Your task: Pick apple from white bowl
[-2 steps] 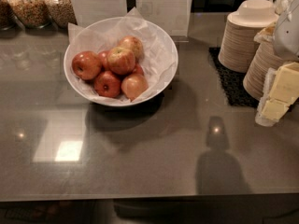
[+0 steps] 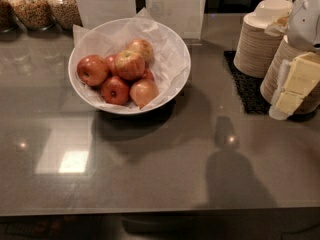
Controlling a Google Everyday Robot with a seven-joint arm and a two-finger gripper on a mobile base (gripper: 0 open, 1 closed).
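Observation:
The white bowl, wide and lined with crinkled white paper, sits on the grey counter at the upper left. It holds several apples. The apple, red streaked over yellow with a yellow-green patch at its stem, lies on top in the middle of the pile. Deep red apples lie left and front of it, and a paler peach apple lies at the front right. My gripper, cream-coloured on a white arm, hangs at the right edge, far right of the bowl and level with it. It holds nothing that I can see.
Stacks of beige disposable bowls stand on a black mat at the right, right behind the gripper. Glass jars of cereal stand at the back left. A clear sign holder stands behind the bowl.
The gripper has shifted slightly up and to the left at the right edge. The bowl and the apples have not moved.

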